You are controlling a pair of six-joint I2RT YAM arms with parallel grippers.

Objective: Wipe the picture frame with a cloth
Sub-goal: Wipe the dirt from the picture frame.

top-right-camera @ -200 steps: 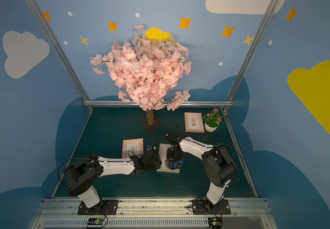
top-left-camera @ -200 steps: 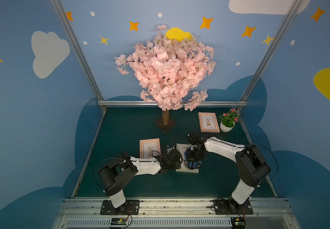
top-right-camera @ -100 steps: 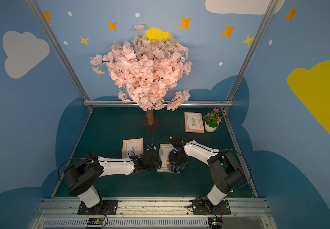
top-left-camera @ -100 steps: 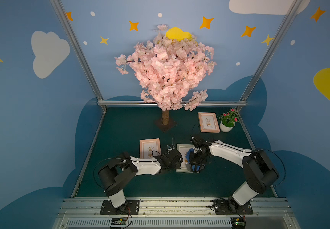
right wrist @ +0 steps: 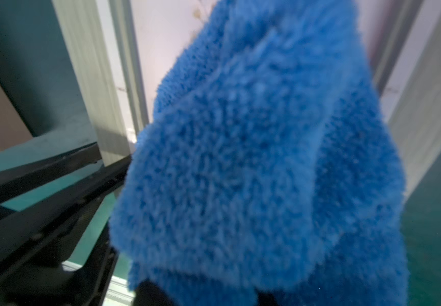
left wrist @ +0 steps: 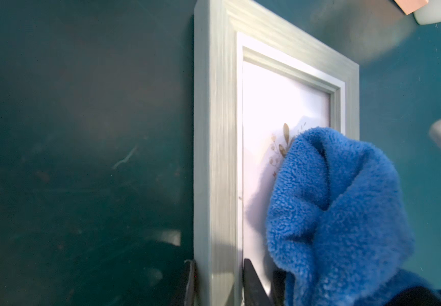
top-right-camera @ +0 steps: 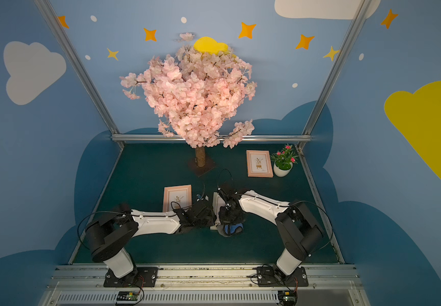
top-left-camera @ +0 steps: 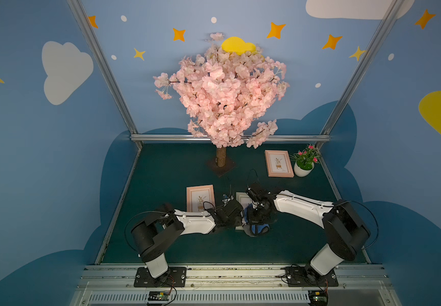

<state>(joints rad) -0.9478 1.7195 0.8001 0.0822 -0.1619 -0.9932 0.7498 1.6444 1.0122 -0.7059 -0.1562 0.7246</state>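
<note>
Left wrist: left claw (left wrist: 219, 287) pinches frame (left wrist: 214, 132); right claw (top-left-camera: 255, 223) grips cloth (left wrist: 341, 212).

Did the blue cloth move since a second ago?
Yes. The cloth has slid along the frame, which stayed put, toward the frame's near end, the one closest to the robot.

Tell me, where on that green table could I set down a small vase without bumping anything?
Bare mat lies back-left, between the tree trunk and the side rail; also along the front edge between the arm bases. Crowded: the middle, where left pincer and right pincer meet over the grey frame and cloth.
</note>
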